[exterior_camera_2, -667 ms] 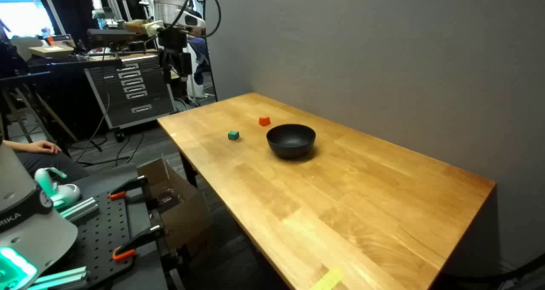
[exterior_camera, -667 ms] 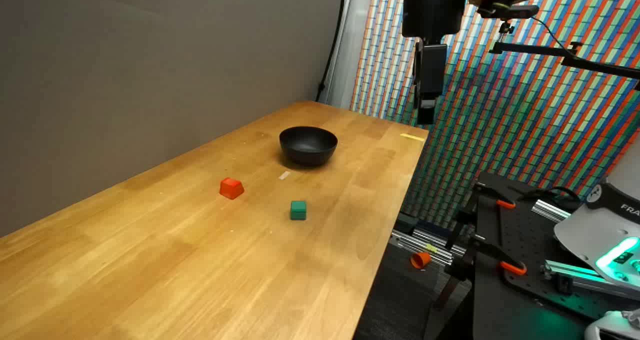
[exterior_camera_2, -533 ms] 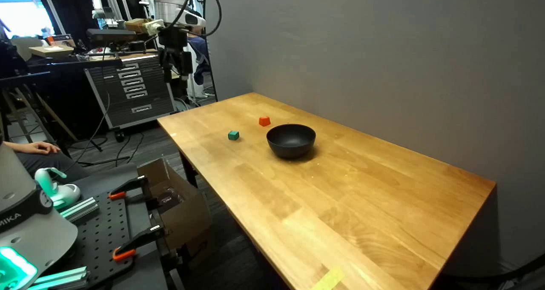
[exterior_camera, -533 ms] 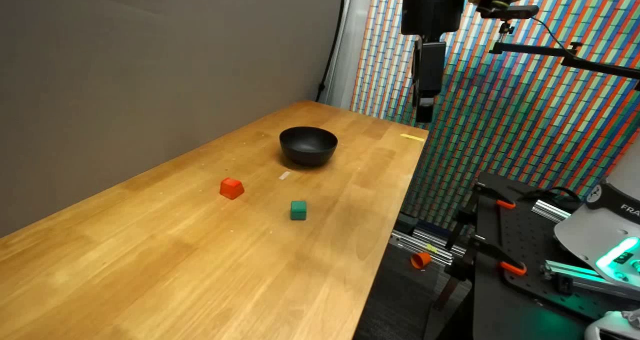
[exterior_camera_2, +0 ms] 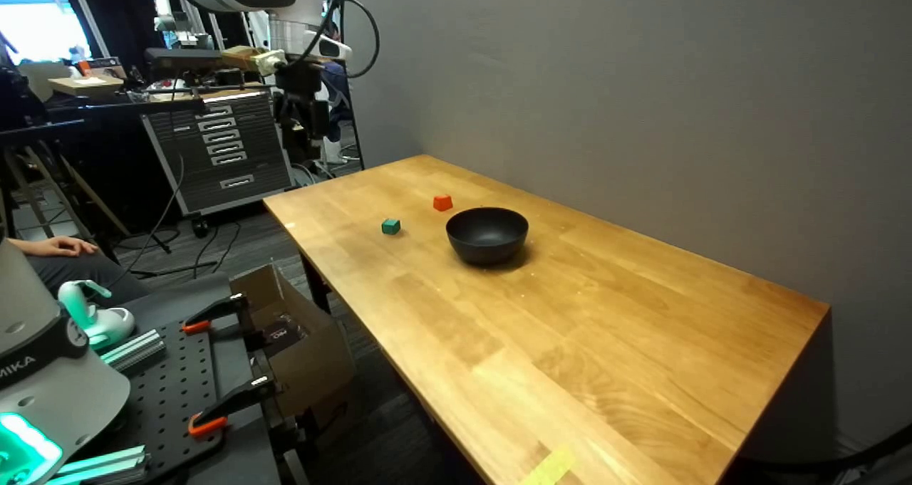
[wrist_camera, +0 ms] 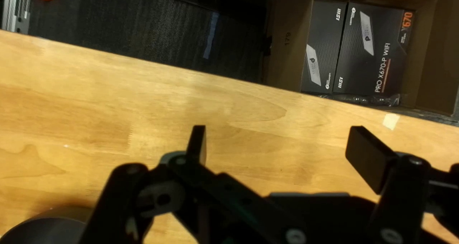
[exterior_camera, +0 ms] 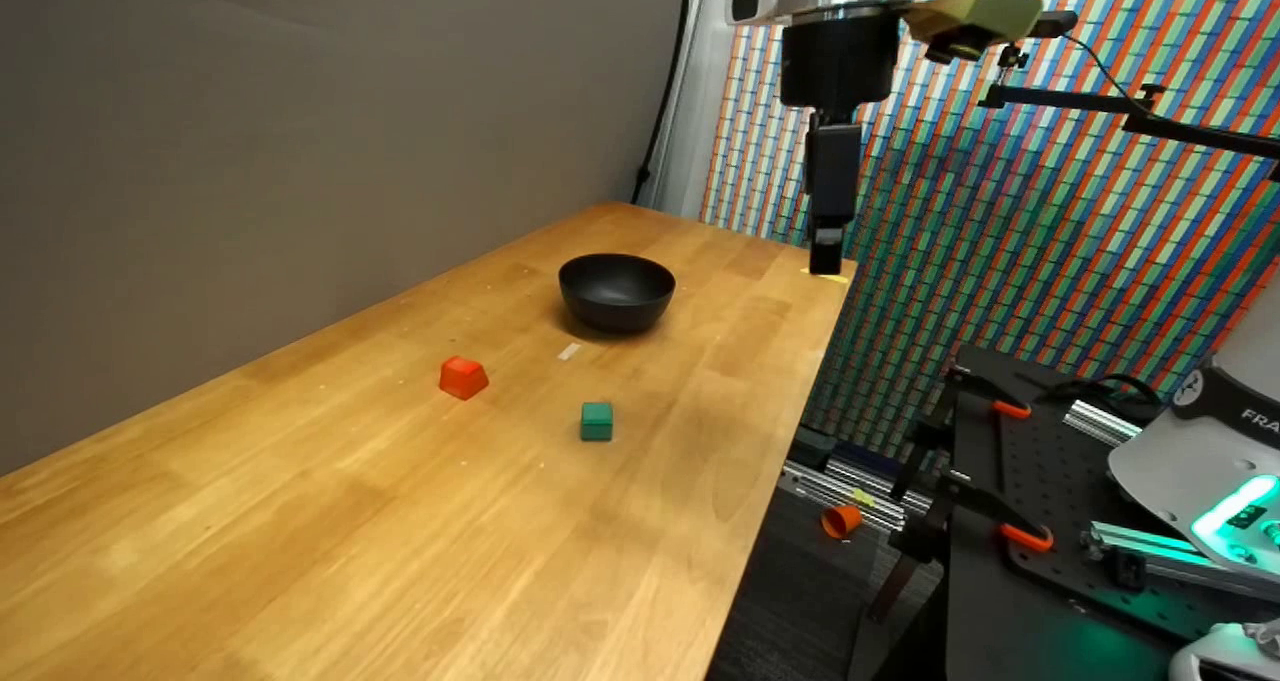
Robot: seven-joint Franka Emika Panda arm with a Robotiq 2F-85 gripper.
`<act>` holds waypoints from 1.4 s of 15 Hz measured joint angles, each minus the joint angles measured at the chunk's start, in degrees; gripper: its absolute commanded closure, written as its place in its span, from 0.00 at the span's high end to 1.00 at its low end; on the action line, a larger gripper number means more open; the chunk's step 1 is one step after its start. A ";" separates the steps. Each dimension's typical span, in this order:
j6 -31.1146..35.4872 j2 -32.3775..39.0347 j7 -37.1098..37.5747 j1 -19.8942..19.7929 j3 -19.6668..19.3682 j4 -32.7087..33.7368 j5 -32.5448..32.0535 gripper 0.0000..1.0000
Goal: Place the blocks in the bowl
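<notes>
end effector (wrist_camera: 282,149), spread wide, dips lower, likely starting its reach for red block (exterior_camera: 463,378) and green block (exterior_camera: 597,422) lying below it.

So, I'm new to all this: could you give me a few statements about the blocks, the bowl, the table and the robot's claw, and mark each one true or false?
1. The red block sits on the table, outside the bowl. True.
2. The green block is inside the bowl. False: it sits on the table too.
3. The robot's gripper is open and holds nothing. True.
4. The bowl is upside down. False: it stands upright, opening upward.
5. The red block touches the green block. False: they lie apart, with a gap between them.
6. A yellow strip is on the table in an exterior view. True.
</notes>
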 measured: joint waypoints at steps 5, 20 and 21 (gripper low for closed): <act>13.50 11.38 -0.03 -0.12 -0.29 0.78 0.00 1.00; 20.31 44.06 -8.98 -0.45 -2.56 25.48 -8.24 1.00; 20.32 45.37 -9.77 -0.54 -2.51 26.90 -8.24 1.00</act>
